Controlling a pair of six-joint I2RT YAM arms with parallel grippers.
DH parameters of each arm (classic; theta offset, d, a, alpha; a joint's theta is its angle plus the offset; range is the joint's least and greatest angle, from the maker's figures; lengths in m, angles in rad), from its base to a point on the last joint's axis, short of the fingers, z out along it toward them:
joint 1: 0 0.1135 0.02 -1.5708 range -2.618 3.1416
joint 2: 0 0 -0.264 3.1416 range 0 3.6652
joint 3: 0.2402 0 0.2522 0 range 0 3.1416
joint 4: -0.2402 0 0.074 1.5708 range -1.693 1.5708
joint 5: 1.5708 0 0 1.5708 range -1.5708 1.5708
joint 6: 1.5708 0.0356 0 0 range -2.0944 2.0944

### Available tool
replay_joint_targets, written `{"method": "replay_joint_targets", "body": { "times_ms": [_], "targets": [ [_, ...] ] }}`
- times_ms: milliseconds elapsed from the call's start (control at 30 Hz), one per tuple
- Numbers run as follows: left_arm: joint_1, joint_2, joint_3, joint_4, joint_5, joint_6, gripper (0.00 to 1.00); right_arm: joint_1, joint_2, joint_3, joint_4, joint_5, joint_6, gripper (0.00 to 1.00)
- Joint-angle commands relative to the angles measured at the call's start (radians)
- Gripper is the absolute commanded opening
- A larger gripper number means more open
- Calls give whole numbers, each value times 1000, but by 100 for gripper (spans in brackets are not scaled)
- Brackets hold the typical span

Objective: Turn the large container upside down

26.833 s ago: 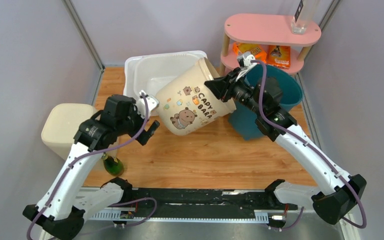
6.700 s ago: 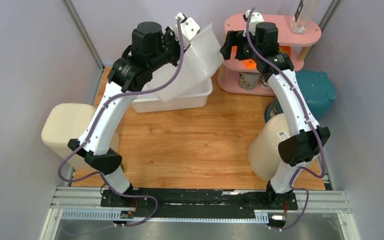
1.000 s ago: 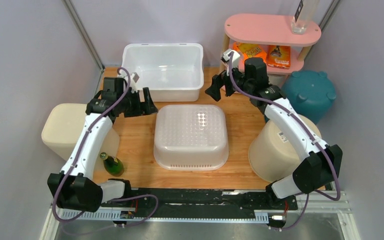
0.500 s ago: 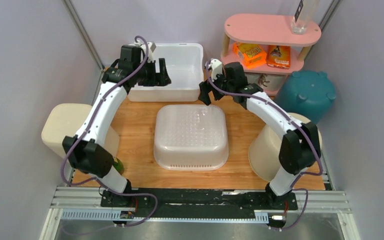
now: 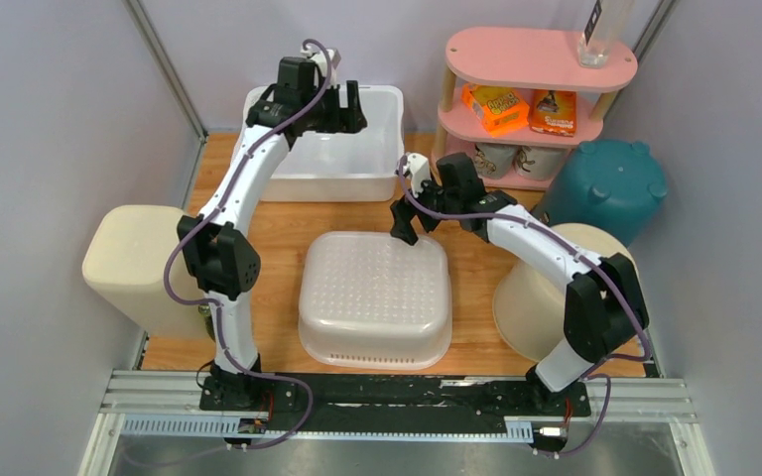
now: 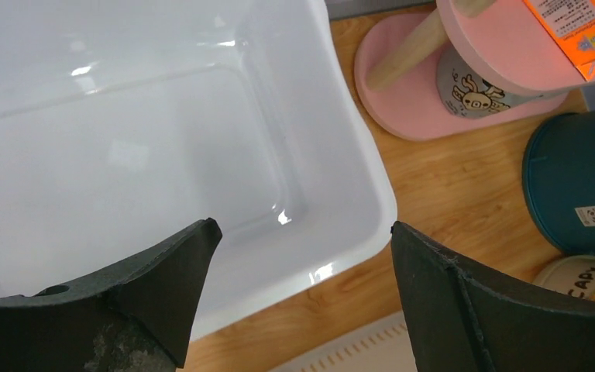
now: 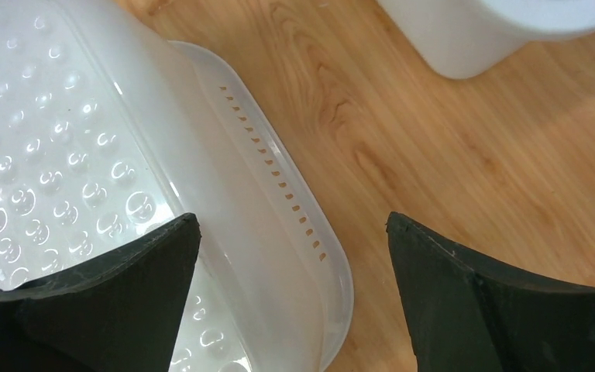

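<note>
The large container, a white rectangular tub (image 5: 322, 186), stands upright and empty at the back of the table. My left gripper (image 5: 349, 107) hangs open above its right half; in the left wrist view the tub's near right corner (image 6: 356, 170) lies between the spread fingertips of the left gripper (image 6: 302, 226). A translucent dimpled basin (image 5: 375, 297) lies upside down in the middle. My right gripper (image 5: 403, 220) is open over its far edge, and in the right wrist view the basin's slotted rim (image 7: 279, 186) runs between the fingers of the right gripper (image 7: 293, 219).
An overturned cream capybara bucket (image 5: 531, 297) stands at the right, a teal bin (image 5: 610, 183) behind it. A pink shelf (image 5: 541, 55) with snack boxes fills the back right corner. A cream bin (image 5: 129, 258) sits at the left edge.
My left gripper has swung back and to the right, over the tub. The right gripper has come down to the basin's far edge, and the basin has slid toward the near edge.
</note>
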Motion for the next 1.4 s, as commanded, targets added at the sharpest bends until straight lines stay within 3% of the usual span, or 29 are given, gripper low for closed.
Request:
{"method": "replay_joint_targets", "body": {
  "times_ms": [0, 267, 533, 767, 1000, 1067, 1167, 1300, 1367],
  "targets": [
    [-37, 93, 101, 64, -43, 45, 93, 8, -86, -19, -60, -13, -4, 96],
    [-83, 277, 206, 128, -72, 20, 95, -43, -177, 203, -77, 32, -8, 100],
    [-150, 373, 246, 174, -21, -37, 95, -104, -263, 122, -89, 124, -4, 100],
    [-204, 417, 237, 137, -159, -89, 92, -143, -277, 114, -111, 157, -5, 100],
    [-211, 434, 199, 72, -212, -117, 67, -148, -236, 140, -111, 162, 43, 100],
    [-208, 425, 204, 73, -151, -107, 55, -149, -226, 152, -110, 161, 46, 100],
    [-205, 368, 213, 87, -96, -105, 26, -149, -211, 170, -111, 174, 33, 100],
    [-183, 248, 223, 119, -38, -141, 6, -155, -179, 208, -112, 186, 30, 100],
    [-168, 183, 222, 152, -8, -154, 1, -166, -151, 237, -111, 175, 59, 100]
  ]
}}
